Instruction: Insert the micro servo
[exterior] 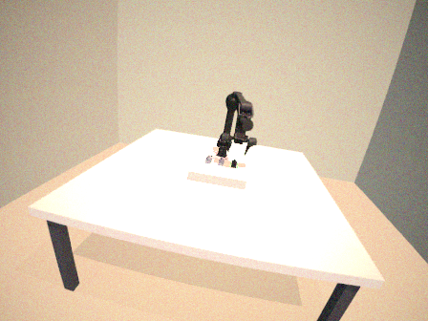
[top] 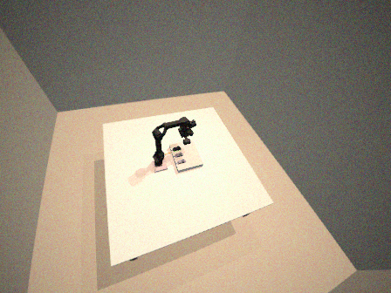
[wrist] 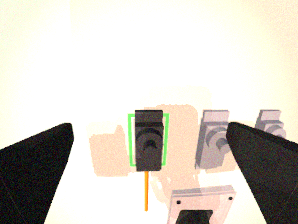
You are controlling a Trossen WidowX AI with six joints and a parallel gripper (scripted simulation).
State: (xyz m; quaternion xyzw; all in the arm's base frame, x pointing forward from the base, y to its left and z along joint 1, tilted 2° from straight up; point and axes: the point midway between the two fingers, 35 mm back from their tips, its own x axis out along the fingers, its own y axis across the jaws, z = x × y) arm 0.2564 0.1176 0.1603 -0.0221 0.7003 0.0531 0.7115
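Gripper [top: 187,141] [exterior: 247,146] [wrist: 152,131] hovering, fingers released, spread wide. Servo [top: 176,148] [exterior: 234,163] [wrist: 149,150] looking light, rigid; orange cable [wrist: 146,192] probably flexing; body sides suiting any regrip.

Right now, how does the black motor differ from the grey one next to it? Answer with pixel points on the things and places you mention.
The black servo [wrist: 149,150] is dark, while the grey servo [wrist: 212,145] is pale. A green outline surrounds the black servo; none surrounds the grey servo. Both have a round part on top.
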